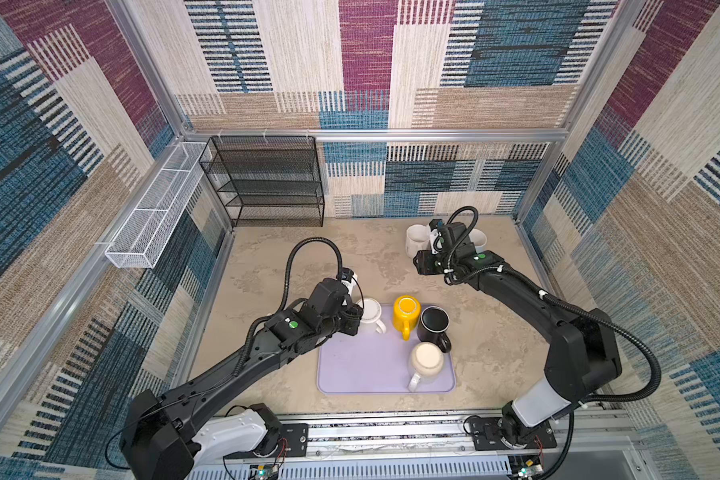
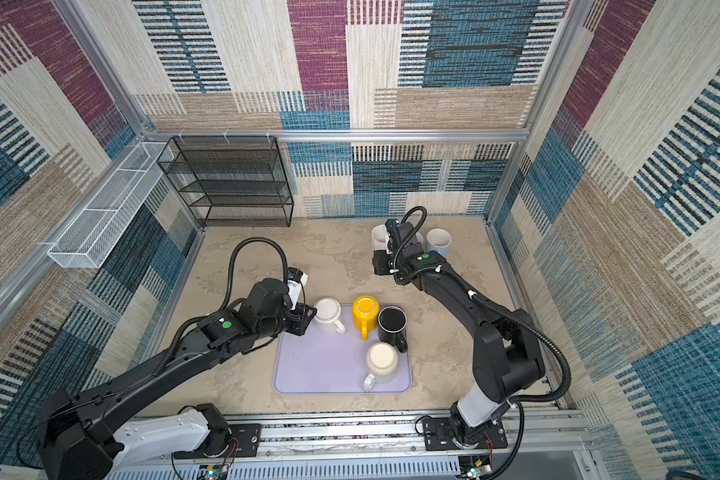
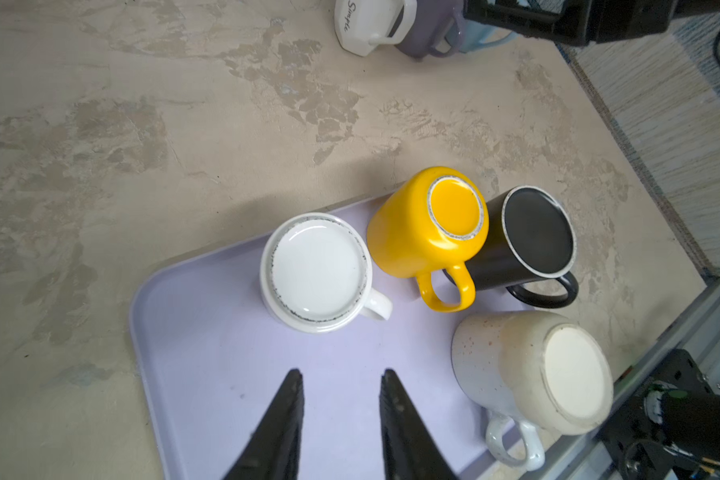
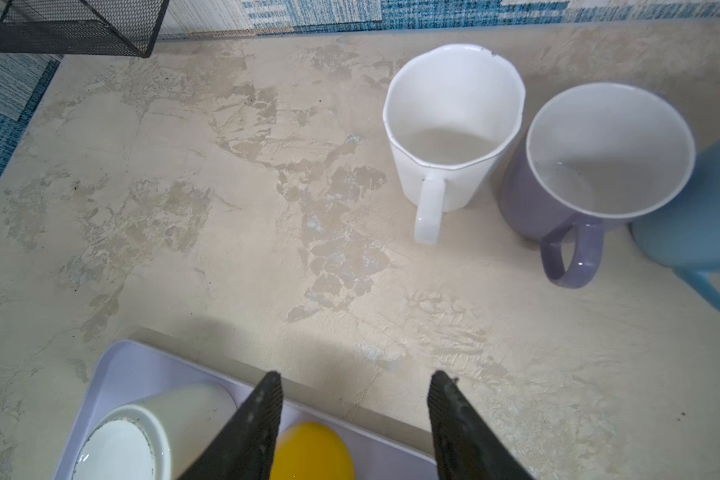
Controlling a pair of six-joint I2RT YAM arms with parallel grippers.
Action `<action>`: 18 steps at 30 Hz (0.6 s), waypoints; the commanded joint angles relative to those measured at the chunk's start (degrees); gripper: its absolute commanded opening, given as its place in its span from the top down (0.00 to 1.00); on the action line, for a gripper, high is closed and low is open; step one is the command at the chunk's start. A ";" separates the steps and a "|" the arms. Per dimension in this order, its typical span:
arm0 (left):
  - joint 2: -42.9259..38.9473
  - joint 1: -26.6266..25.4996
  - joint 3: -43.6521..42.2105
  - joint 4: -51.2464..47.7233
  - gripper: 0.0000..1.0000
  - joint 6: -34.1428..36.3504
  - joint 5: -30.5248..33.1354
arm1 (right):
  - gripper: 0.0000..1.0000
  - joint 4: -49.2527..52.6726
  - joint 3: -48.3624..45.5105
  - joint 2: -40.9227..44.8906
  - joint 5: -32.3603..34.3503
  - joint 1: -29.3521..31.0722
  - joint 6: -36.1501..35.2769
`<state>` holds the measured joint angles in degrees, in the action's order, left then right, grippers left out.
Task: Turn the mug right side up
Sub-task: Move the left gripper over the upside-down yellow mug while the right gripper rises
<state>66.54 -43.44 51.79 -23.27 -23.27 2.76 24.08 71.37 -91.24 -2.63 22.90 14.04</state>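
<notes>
- While it waits rim-down on the lavender tray (image 3: 208, 374), at the tray's far left corner, the white mug (image 3: 316, 272) shows its flat base upward. Its handle is turned toward the tray's middle.
- The left jaws hover above the tray's bare left part, just beside this mug. They are parted, hold nothing and do not touch it.
- It looks like the mug to turn, being the one nearest these jaws.
- To do this well, bring the jaws down across the mug's wall, away from the yellow mug (image 3: 425, 224) close beside it. Grip firmly, since the glaze looks slippery. Lift clear of the tray before rotating, then set the base down flat.
- The yellow mug and a black mug (image 3: 537, 232) stand inverted along the tray's far edge, pressed close together. A speckled cream mug (image 3: 528, 365) is inverted at the tray's near right corner.
- The right jaws are spread and empty above the desk (image 4: 184, 208), beyond the tray's far edge.
- Farther beyond that edge, three mugs stand upright: white faceted (image 4: 454, 124), purple (image 4: 599, 166) and blue (image 4: 703, 216).
</notes>
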 commanded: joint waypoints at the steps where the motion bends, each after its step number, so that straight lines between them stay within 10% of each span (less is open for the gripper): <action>1: 1.61 -1.34 0.24 1.32 0.67 -2.70 1.05 | 0.41 -5.54 -4.01 2.69 -1.85 -0.01 2.95; 18: 17.46 -9.25 7.01 8.98 0.68 -9.25 1.45 | 0.41 -4.87 -7.12 4.61 0.82 -0.12 2.97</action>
<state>82.39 -51.96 57.49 -16.78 -30.44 3.11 20.45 64.45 -86.74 -3.31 22.79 16.45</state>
